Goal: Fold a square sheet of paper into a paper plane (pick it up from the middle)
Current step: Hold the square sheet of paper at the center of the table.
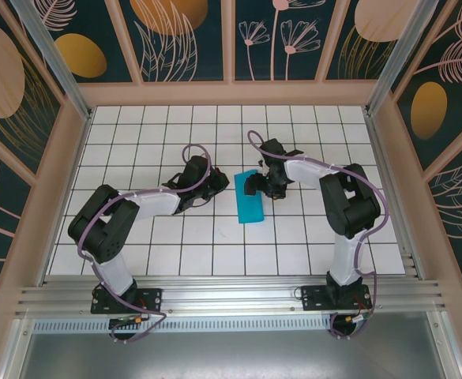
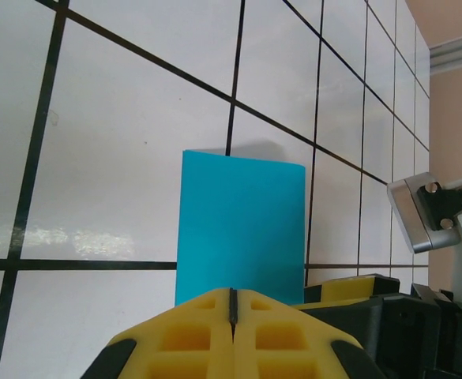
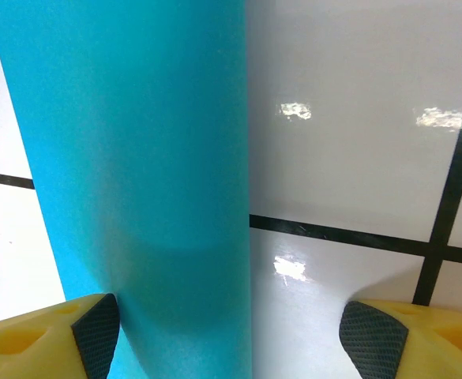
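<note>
Top external view has the teal sheet of paper (image 1: 248, 199) lying as a narrow rectangle on the white gridded counter (image 1: 136, 260), just right of the frame's middle, between the two arms. Left wrist view shows the left pincer (image 2: 232, 304) with its yellow fingers pressed together at the sheet's near edge and nothing visible between them. Right wrist view shows the right pincer (image 3: 231, 335) spread wide, one finger over the paper and the other over bare tile, gripping nothing.

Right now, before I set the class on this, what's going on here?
A teal sheet of paper lies on the white tiled table, apparently folded in half, mid paper-plane folding. The left gripper is shut at one edge of it. The right gripper hangs open, straddling an edge.
</note>
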Available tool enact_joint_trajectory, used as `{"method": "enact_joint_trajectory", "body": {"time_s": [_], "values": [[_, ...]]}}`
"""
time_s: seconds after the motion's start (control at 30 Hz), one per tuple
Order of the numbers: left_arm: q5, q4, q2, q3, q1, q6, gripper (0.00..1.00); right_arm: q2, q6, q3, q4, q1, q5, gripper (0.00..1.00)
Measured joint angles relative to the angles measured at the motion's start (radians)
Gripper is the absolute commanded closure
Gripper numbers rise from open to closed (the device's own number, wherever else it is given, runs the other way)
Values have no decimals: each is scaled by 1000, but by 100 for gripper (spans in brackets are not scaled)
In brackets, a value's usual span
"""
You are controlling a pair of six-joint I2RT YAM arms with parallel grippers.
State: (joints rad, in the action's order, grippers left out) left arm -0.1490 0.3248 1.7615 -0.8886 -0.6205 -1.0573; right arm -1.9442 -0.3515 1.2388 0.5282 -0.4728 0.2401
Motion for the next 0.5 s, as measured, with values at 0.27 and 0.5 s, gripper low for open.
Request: {"method": "enact_joint_trajectory", "body": {"time_s": [0.27, 0.5], "values": [[-8, 2, 0, 1, 0, -3, 93, 0, -2, -4, -5, 2, 11, 15], [-29, 15, 1, 1, 0, -3, 93, 0, -2, -4, -5, 3, 11, 18]]}}
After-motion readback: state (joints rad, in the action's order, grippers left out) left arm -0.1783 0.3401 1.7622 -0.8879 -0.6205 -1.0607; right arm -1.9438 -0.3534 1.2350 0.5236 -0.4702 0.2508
